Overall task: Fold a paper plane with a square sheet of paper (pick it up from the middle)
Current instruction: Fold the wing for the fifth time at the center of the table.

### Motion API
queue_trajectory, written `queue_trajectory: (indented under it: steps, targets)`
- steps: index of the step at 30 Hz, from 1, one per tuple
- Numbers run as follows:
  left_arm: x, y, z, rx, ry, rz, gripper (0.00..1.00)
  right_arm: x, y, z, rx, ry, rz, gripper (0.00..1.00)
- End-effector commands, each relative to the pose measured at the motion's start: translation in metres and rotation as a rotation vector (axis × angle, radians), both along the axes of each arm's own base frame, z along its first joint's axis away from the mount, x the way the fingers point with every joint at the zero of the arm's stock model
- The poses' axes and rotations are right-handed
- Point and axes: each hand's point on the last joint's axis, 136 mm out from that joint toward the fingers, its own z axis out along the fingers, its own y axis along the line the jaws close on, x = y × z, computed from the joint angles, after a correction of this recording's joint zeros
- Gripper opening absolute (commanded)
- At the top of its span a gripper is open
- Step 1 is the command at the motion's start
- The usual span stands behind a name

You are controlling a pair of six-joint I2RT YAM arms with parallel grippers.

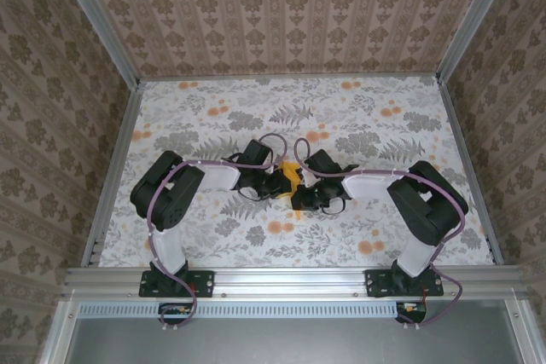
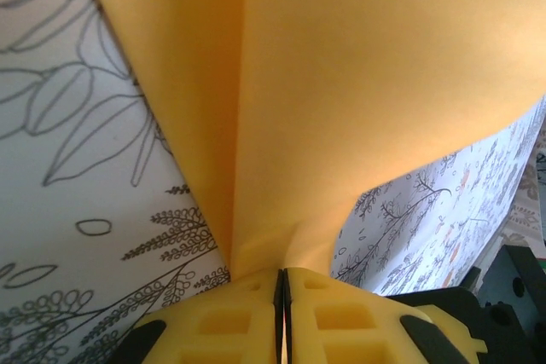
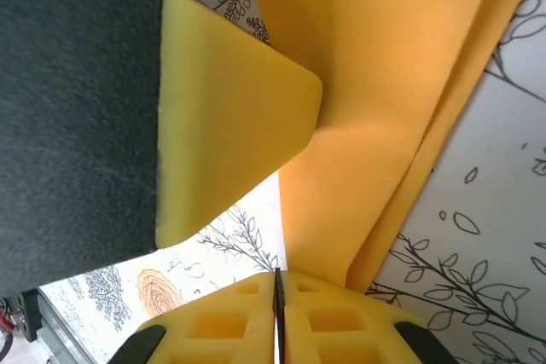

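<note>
Looking down from above, you see both hands meeting over the middle of the floral-covered desk [image 1: 205,125], with the orange-yellow sheet of paper [image 1: 293,175] caught between them. Your left hand [image 2: 282,272] has its pads pressed together on a creased fold of the sheet, which fans away from them. Your right hand [image 3: 278,272] is likewise clamped on the folded paper's edge, with one yellow pad of the left hand touching the sheet just beside it.
</note>
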Motion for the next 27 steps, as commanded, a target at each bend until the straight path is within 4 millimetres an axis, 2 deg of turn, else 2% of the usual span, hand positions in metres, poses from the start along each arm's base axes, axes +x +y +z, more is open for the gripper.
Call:
queue_trajectory:
  steps: [1,6,10,19,27]
  targets:
    - [0.007,0.003,0.007,0.017,-0.062,-0.027,0.16,-0.032,-0.025,-0.025,-0.076,0.105,0.043,0.11]
    - [0.021,0.000,0.039,-0.065,-0.182,-0.056,0.19,-0.051,-0.038,-0.022,-0.037,0.158,0.092,0.11]
    - [0.024,-0.003,0.049,-0.098,-0.237,-0.087,0.20,-0.053,-0.040,-0.016,-0.011,0.163,0.100,0.10]
    - [0.025,-0.010,0.040,-0.101,-0.243,-0.114,0.20,-0.045,-0.039,-0.013,0.008,0.160,0.085,0.11]
    - [0.032,-0.016,0.032,-0.096,-0.241,-0.114,0.20,-0.047,-0.041,-0.017,0.006,0.177,0.078,0.11]
